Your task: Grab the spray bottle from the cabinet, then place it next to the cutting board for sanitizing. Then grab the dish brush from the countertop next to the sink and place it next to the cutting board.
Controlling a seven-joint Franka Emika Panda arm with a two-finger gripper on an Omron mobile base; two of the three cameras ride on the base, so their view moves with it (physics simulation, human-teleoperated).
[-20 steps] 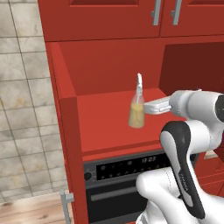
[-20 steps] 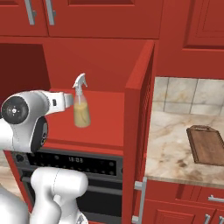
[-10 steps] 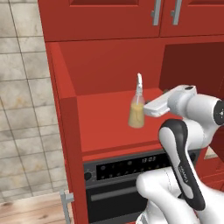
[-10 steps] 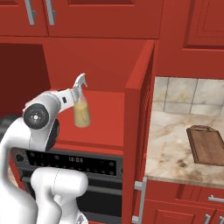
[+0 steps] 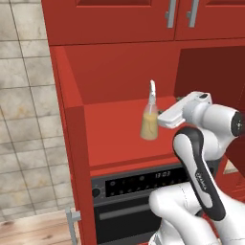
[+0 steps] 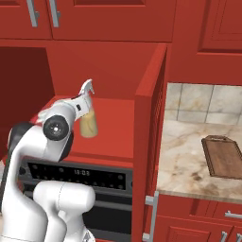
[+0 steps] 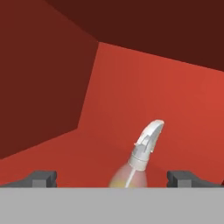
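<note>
Gripper has closed in on the bottle since earlier, fingers spread wide, bottle at 12 o'clock. Oven display digits unreadable.

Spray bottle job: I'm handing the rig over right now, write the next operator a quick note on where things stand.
Claw: open, holding nothing, fingertips short of the spray bottle.
Spray bottle: upright on the floor of the cabinet niche, not yet gripped.
Cutting board: flat on the countertop to the right of the cabinet.
Under way: approach to the bottle.
Left: grip, lift out, set beside the board; then fetch the dish brush from beside the sink.
</note>
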